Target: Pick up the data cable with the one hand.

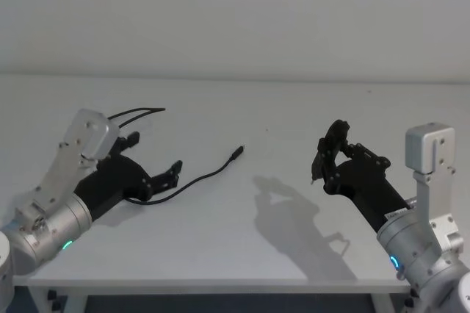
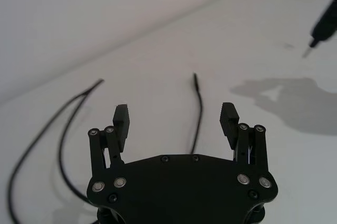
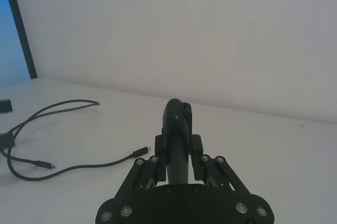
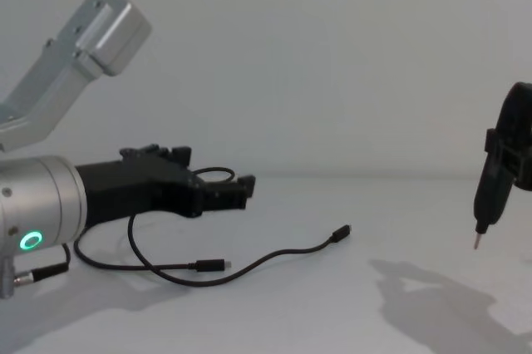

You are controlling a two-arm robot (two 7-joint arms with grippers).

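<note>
Leaving bare white table point(image 1: 294, 107) open on every side of the data cable point(image 1: 198, 178). Hovering well above the cable with the left gripper point(image 1: 154, 155), jaws spread wide. Occupying the right side, well apart, with the right gripper point(image 1: 334, 157) clamping a black pen-shaped tool point(image 4: 486, 204), tip hanging above the surface.

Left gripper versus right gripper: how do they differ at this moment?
The left gripper is open and empty; the right gripper is shut on a pen-shaped tool. The left gripper hovers well above the data cable; the right gripper is raised, well clear of it. Both are black two-finger grippers above the white table.
</note>
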